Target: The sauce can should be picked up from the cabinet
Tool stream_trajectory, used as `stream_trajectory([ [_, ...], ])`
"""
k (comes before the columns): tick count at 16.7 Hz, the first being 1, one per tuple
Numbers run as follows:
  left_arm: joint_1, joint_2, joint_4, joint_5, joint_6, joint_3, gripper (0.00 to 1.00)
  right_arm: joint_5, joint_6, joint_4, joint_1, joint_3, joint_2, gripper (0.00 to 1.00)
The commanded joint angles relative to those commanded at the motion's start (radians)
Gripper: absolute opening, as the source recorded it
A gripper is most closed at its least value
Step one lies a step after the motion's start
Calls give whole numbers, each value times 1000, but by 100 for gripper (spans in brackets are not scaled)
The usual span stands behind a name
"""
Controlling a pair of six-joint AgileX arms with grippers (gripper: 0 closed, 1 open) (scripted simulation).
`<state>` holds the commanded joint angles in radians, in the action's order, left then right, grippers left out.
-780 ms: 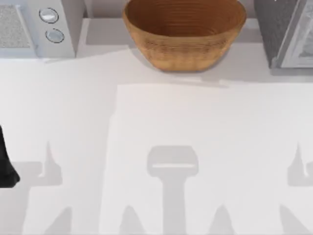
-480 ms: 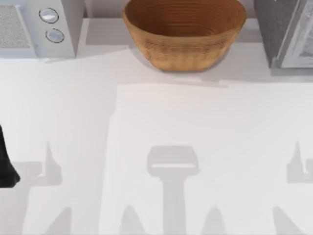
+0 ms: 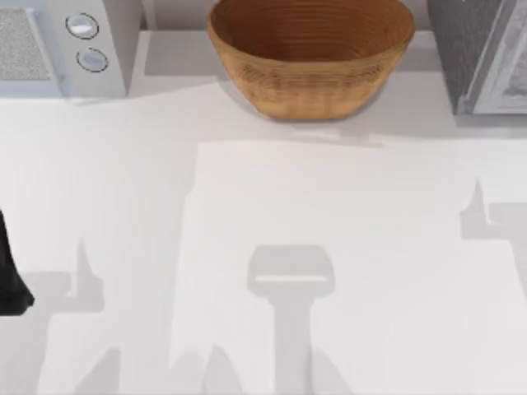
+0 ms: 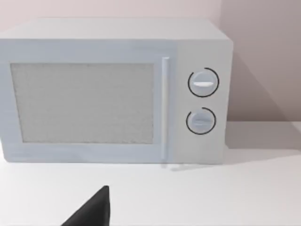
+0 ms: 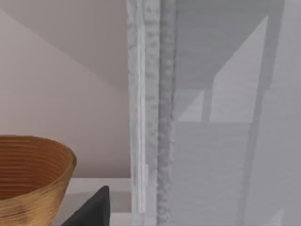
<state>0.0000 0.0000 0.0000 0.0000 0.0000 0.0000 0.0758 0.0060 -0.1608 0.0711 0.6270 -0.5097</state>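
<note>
So, quick rundown of what we've got on the table (image 3: 263, 197), clock positions read off the top view:

- Cabinet (image 3: 461, 49): sits at about 1 o'clock, at the far right corner; dark grey speckled side, with a pale framed panel (image 3: 506, 74) along its right; in the right wrist view the speckled edge (image 5: 160, 117) runs upright, close in front of the camera, with flat pale grey surface beside it
- Sauce can: honestly we can't tell where it sits from these shots
- Basket (image 3: 309, 82): woven brown bowl at 12 o'clock, between the two big boxes and touching neither; the right wrist view catches its rim and wall (image 5: 28, 188) just beside the cabinet edge
- White appliance (image 3: 115, 49): at about 10 o'clock, far left corner; the left wrist view faces its front (image 4: 202, 42) straight on, mesh door with an upright handle, and two round knobs, one (image 4: 203, 83) above the other (image 4: 201, 121)
- Left arm (image 3: 10, 276): dark shape parked at the 9 o'clock edge, well apart from everything
- Left gripper (image 4: 94, 209): we see just a dark wedge of it over the white tabletop, short of the appliance; apart or together, we can't tell
- Right gripper (image 5: 91, 209): same deal, a dark wedge, up close to the cabinet; apart or together, can't tell; nothing visibly clamped
- Shadow (image 3: 482, 218): a grey one lies at 3 o'clock on the tabletop
</note>
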Motion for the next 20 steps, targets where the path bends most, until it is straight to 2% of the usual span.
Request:
stream_trajectory([
  [7, 0, 0, 0, 0, 0, 0, 100, 72, 6, -154, 68, 664, -490, 100],
  [11, 0, 0, 0, 0, 0, 0, 100, 104, 8, -220, 97, 958, -701, 100],
  [15, 0, 0, 0, 0, 0, 0, 100, 120, 10, -254, 112, 1105, -810, 100],
  [20, 0, 0, 0, 0, 0, 0, 100, 120, 10, -255, 109, 1112, -814, 100],
])
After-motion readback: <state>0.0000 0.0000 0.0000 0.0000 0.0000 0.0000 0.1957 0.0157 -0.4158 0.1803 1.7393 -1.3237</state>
